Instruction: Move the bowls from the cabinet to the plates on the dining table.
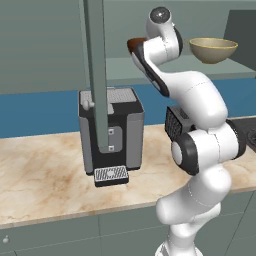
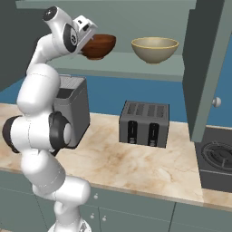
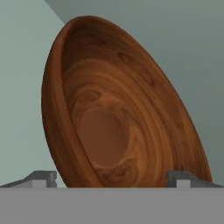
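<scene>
On the pale shelf (image 2: 136,63) of the open cabinet sit both bowls. The dark reddish-brown wooden bowl (image 2: 99,46) is on the left and the pale olive bowl (image 2: 154,49) on the right. My gripper (image 2: 89,41) is raised to the shelf, at the wooden bowl's left side. In the hand view the wooden bowl (image 3: 113,109) lies between my spread fingertips (image 3: 43,178), with the gripper (image 3: 112,179) open. From the left base view my arm hides most of the wooden bowl (image 1: 134,45), while the olive bowl (image 1: 213,50) shows whole. The plates and the dining table are out of view.
One open cabinet door (image 1: 97,75) hangs edge-on over a grey coffee machine (image 1: 112,130), and the other door (image 2: 206,68) stands at the right. A toaster (image 2: 145,123) and a stove (image 2: 217,158) sit on the marble worktop (image 1: 45,175).
</scene>
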